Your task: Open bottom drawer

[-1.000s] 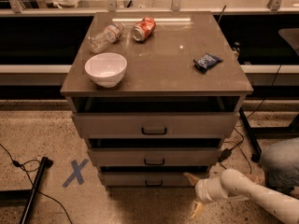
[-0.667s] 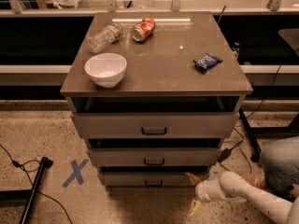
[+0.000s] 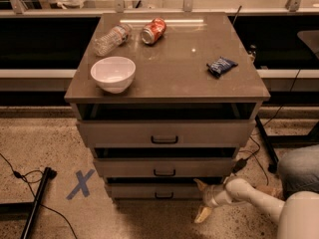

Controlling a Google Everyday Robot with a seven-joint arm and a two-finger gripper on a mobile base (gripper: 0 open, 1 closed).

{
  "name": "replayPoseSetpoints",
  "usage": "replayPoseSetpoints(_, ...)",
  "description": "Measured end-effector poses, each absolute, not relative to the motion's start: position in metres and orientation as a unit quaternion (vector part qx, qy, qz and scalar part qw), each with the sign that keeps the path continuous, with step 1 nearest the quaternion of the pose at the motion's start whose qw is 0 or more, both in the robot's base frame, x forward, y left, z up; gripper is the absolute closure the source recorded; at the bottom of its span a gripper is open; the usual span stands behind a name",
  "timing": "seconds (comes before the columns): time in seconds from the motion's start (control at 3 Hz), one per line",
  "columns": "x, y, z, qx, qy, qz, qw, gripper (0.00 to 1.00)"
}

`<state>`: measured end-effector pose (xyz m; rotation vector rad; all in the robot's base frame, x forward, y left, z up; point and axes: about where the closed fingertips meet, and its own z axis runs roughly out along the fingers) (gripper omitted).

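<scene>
The bottom drawer [image 3: 149, 190] is the lowest and narrowest grey-brown front of the cabinet, with a small dark bar handle [image 3: 163, 195] at its centre. It looks pushed in further than the two drawers above it. My gripper [image 3: 200, 200] is low, near the floor, just off the drawer front's right end and to the right of the handle. Its two pale fingers [image 3: 201, 185] are spread apart one above the other and hold nothing. They do not touch the handle.
The cabinet top [image 3: 174, 68] carries a white bowl [image 3: 113, 73], a clear plastic bottle [image 3: 111, 38], a red can [image 3: 153, 30] and a blue snack bag [image 3: 221, 65]. A blue X [image 3: 80, 183] and a black pole [image 3: 36, 203] are on the floor at left. Cables [image 3: 259, 148] run at right.
My gripper has shifted slightly left and down toward the bottom drawer's right end, and the arm has drawn in a little. The drawers have not moved.
</scene>
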<state>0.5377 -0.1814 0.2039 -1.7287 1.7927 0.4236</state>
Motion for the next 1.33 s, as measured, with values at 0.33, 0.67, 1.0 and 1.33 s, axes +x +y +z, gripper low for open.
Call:
replayPoseSetpoints(0.33,0.562,-0.185,0.188,-0.648,0.684,0.156,0.297,0.06)
replayPoseSetpoints(0.67,0.567,-0.187,0.185,-0.647,0.686,0.156,0.295,0.28)
replayPoseSetpoints(1.0,0.552,-0.189,0.19,-0.657,0.682,0.158,0.28,0.39)
replayPoseSetpoints(1.33,0.524,-0.186,0.191,-0.668,0.673,0.177,0.263,0.39)
